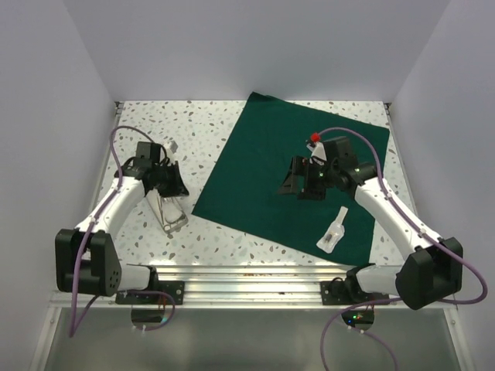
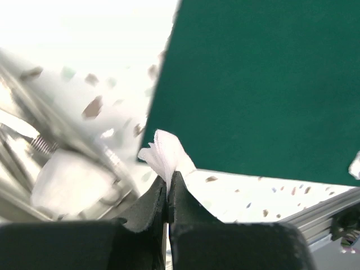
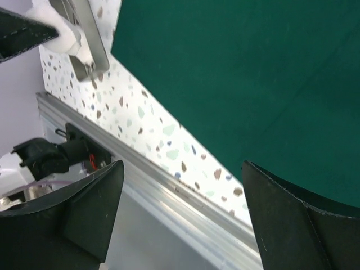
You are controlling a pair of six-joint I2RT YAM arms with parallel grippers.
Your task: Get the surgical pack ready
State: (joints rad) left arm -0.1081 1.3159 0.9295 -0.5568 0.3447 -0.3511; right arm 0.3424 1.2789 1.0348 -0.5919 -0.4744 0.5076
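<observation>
The dark green drape (image 1: 294,170) lies flat and unfolded on the table, also filling the left wrist view (image 2: 264,84) and the right wrist view (image 3: 253,73). My left gripper (image 1: 172,185) is shut on a white gauze pad (image 2: 166,152), above the small steel tray (image 1: 168,212) left of the drape. The tray shows blurred in the left wrist view (image 2: 50,163) with white gauze in it. My right gripper (image 1: 298,185) is open and empty, hovering over the drape's middle. A clear packaged instrument (image 1: 332,229) lies on the drape's near right part.
The aluminium rail (image 1: 247,274) runs along the table's near edge, also in the right wrist view (image 3: 169,191). White walls close the table on three sides. A red-tipped part (image 1: 314,139) sits on the right arm's wrist.
</observation>
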